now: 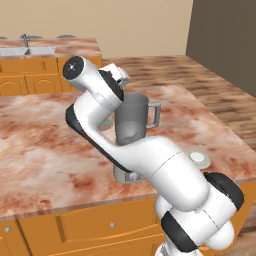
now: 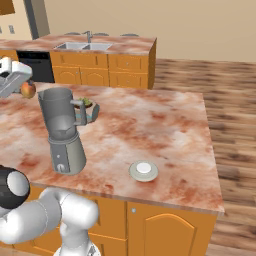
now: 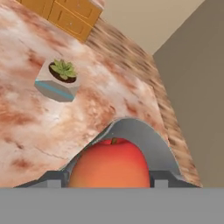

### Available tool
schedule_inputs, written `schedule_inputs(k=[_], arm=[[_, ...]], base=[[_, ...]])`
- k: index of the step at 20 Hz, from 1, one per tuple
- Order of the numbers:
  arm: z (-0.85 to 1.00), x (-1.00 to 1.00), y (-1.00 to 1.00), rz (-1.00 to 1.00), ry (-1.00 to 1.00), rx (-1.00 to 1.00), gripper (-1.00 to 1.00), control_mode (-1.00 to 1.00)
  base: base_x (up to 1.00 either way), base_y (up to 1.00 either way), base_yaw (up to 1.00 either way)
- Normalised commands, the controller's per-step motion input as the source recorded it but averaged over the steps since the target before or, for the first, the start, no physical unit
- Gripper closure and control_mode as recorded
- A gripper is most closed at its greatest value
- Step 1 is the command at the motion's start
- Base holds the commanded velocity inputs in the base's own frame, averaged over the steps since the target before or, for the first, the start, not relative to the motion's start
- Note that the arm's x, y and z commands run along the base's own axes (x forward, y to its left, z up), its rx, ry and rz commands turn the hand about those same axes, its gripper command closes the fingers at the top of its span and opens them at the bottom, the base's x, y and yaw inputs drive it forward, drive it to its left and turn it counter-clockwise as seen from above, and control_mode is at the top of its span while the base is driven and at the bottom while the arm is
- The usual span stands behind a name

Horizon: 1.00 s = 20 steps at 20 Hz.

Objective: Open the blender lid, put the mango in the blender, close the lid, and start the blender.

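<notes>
The orange-red mango point(image 3: 109, 164) sits between my finger tips, and my gripper point(image 3: 107, 180) is shut on it. Just beyond the fruit in the hand view curves the open rim of the grey blender point(image 3: 144, 142) jar. In the right base view the gripper point(image 2: 15, 80) holds the mango point(image 2: 28, 90) up at the far left, beside the top of the blender point(image 2: 60, 120). The blender point(image 1: 132, 120) stands lidless near the counter's front edge, partly behind my arm. The blender lid point(image 2: 143, 169), a round pale disc, lies flat on the counter to the right of the blender point(image 1: 198, 158).
A small bowl with a green plant point(image 3: 59, 78) stands on the marble counter point(image 2: 150, 120) just behind the blender point(image 2: 87, 107). A second counter with a sink point(image 2: 85, 46) runs along the back wall. Wooden floor lies to the right.
</notes>
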Motion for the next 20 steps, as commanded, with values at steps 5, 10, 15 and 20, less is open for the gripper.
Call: schedule_inputs(k=[5,10,15,20], arm=[[0.01,0.5,-0.67,0.0,0.05,0.1,1.0,-1.0],[-0.02,0.63,-0.18,0.0,0.19,0.02,1.0,-1.0],[-0.31,0.6,0.0,0.0,0.35,0.0,1.0,-1.0],[-0.35,0.35,0.0,0.0,0.31,0.0,1.0,-1.0]], base=[[0.0,0.0,0.0],[0.0,0.0,0.0],[0.0,0.0,0.0],[0.0,0.0,0.0]])
